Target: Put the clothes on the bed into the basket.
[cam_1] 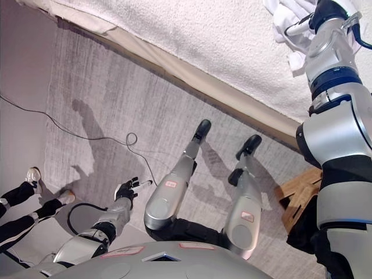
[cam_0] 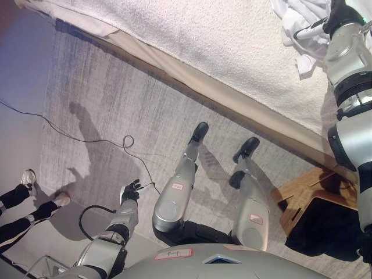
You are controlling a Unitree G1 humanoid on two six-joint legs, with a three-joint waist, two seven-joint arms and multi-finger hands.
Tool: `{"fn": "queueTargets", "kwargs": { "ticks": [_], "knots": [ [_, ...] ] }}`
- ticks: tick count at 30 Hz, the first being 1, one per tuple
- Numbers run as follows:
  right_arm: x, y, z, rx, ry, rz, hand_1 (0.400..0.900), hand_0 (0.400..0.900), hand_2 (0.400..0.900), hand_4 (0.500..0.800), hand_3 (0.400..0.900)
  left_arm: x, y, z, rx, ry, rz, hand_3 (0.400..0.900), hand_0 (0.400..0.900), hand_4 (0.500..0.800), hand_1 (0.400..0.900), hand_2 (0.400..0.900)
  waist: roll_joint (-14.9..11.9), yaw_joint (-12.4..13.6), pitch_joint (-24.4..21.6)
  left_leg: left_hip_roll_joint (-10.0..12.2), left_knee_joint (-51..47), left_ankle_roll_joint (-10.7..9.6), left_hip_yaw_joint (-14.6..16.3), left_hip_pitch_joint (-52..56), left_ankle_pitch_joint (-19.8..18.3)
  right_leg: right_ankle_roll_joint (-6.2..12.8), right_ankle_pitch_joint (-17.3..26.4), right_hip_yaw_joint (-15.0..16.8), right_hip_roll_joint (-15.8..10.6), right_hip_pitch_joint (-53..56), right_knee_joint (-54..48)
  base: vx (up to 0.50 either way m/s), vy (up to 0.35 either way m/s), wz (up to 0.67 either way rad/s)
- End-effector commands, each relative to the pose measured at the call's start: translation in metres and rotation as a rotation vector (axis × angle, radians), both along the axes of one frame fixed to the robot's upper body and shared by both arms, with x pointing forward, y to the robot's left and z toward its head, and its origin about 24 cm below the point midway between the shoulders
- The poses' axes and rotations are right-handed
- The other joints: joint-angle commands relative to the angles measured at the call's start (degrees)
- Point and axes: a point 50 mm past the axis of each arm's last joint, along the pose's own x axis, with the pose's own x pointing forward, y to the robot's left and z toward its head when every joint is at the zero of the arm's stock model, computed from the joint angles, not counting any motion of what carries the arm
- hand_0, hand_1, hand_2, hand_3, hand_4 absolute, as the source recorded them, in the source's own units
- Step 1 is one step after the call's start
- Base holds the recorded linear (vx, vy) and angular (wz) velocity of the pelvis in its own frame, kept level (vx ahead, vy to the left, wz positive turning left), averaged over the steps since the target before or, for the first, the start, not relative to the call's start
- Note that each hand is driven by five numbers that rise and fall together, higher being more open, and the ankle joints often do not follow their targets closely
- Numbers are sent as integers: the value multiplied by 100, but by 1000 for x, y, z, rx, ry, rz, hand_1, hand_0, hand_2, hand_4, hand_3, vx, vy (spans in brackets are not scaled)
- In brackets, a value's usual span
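A heap of white clothes (cam_0: pixel 296 17) lies on the bed (cam_0: pixel 203 35), which has a fluffy white cover, at the top right. My right hand (cam_0: pixel 342 13) is stretched out to that heap and lies against it; its grasp is hidden by the cloth and my wrist. My left hand (cam_0: pixel 131 190) hangs low over the grey carpet at the lower left, open and holding nothing. A wooden basket (cam_0: pixel 305 192) stands on the floor at the lower right beside the bed, with dark cloth (cam_0: pixel 325 229) in it.
The bed's beige side edge (cam_0: pixel 232 96) runs diagonally from upper left to right. A person's legs in dark trousers and white shoes (cam_0: pixel 26 200) show at the left edge. Grey carpet (cam_0: pixel 116 93) lies between them and the bed.
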Motion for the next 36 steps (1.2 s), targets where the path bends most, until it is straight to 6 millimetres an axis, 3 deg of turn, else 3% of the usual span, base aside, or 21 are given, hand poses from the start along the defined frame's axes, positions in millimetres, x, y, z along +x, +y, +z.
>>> {"fn": "queueTargets", "kwargs": {
  "ticks": [1,12,21,28,36],
  "knots": [
    [-7,-13,45,-49,-105,-19,400,400,400,500,400,-32,26,-7,90,103,51,900,900,800,900,900,173,82,10,-25,-672,218,154,97,569,177,-699,358,-46,-74,916,0,0,0],
    [-8,-12,54,-26,-134,-27,400,400,400,500,400,-31,32,-5,111,95,71,900,900,800,900,900,163,-2,-7,-52,-708,211,165,292,516,183,-684,394,-31,147,805,0,0,0],
    [-10,-17,50,-27,-128,-45,400,400,400,500,400,-35,33,-7,110,110,89,900,900,800,900,900,117,-86,-64,-100,-713,204,240,479,470,198,-596,431,-14,406,624,1,11,-4],
    [-8,-19,22,-21,-78,-54,400,400,400,500,400,-44,37,-10,109,143,146,900,900,800,900,900,-221,-386,-396,-72,-678,246,662,961,219,254,-341,745,112,1000,84,21,64,-40],
    [-18,-40,-22,2,31,-106,400,400,400,500,400,-63,40,-15,104,209,191,900,900,800,900,900,-503,-729,-863,-53,-609,362,1104,1574,-115,334,-173,1161,152,1562,-365,54,53,-43]
  ]
}}
